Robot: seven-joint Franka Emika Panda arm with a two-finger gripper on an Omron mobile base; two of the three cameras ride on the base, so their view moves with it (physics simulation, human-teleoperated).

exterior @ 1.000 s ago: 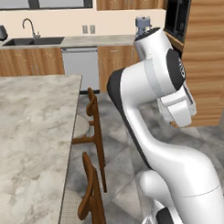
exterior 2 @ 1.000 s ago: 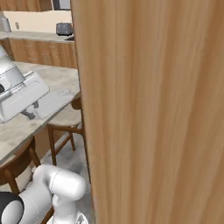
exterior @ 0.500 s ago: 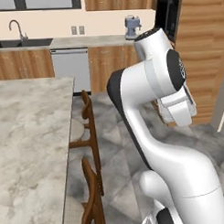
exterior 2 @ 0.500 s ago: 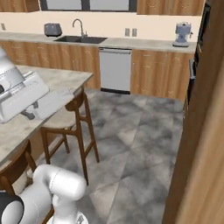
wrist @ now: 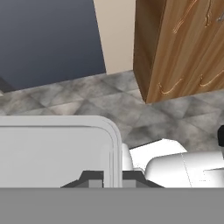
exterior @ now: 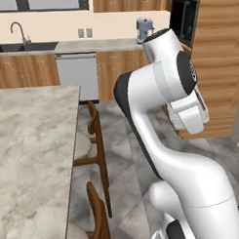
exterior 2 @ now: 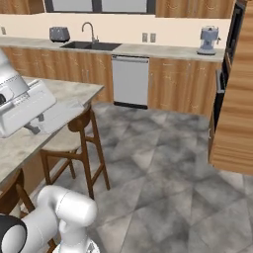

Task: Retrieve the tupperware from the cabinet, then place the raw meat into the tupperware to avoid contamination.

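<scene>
Jaws [wrist: 106, 178] closed on the clear tupperware's [wrist: 57, 151] rim | tupperware spreads left of the jaws above grey floor [wrist: 131, 109] | wood cabinet [wrist: 179, 43] stands beyond, upper right

Clear tupperware [wrist: 57, 151], apparently between jaws.

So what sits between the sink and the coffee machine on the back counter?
Nothing: that stretch of counter is bare, dishwasher below it, per right base view.
</scene>
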